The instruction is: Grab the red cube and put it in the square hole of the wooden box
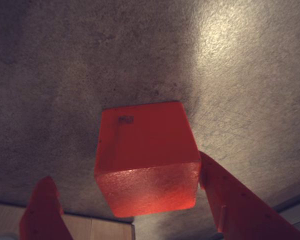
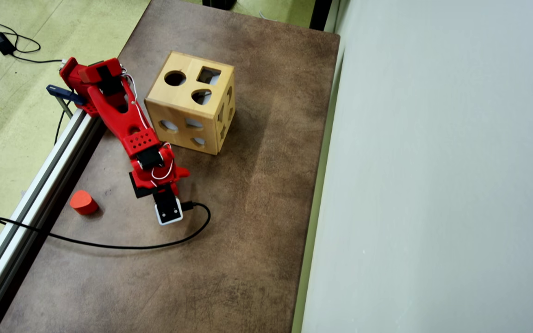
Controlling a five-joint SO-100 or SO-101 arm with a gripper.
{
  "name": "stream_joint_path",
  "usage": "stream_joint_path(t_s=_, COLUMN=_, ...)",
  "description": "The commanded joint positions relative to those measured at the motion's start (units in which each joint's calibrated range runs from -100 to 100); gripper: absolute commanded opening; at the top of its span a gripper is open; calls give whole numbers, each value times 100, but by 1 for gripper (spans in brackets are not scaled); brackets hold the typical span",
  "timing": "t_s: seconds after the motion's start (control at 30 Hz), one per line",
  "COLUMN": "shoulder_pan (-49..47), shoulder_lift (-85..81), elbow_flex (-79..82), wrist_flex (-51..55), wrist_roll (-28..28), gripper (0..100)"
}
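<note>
In the wrist view the red cube point(image 1: 146, 165) sits on the brown table between my two red fingers. My gripper point(image 1: 125, 167) is open: the right finger point(image 1: 230, 200) touches the cube's side, and the left finger point(image 1: 44, 212) stands clear of it with a gap. In the overhead view the arm's wrist point(image 2: 155, 178) covers the cube, but one jaw sticks out to the right. The wooden box point(image 2: 188, 108) stands to the right of the arm, and the square hole point(image 2: 208, 75) is on its top face beside a round one.
An orange-red block with a rounded side point(image 2: 83, 202) lies left of the wrist near the metal rail point(image 2: 30, 199). A black cable point(image 2: 109, 245) loops across the table in front. A pale wall point(image 2: 433, 185) bounds the table's right edge.
</note>
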Motion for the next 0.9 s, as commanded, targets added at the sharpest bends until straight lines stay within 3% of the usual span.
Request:
stream_joint_path(t_s=0.0, shoulder_pan=-48, shoulder_lift=-62, elbow_flex=-216, wrist_flex=-72, wrist_roll=29, gripper=41)
stream_joint_path(t_s=0.63, shoulder_pan=-55, shoulder_lift=6, elbow_flex=-136, wrist_flex=-563, wrist_roll=20, gripper=40)
stream_joint_path(t_s=0.87, shoulder_pan=-137, shoulder_lift=6, elbow_flex=-136, wrist_flex=-563, wrist_roll=-10, gripper=17)
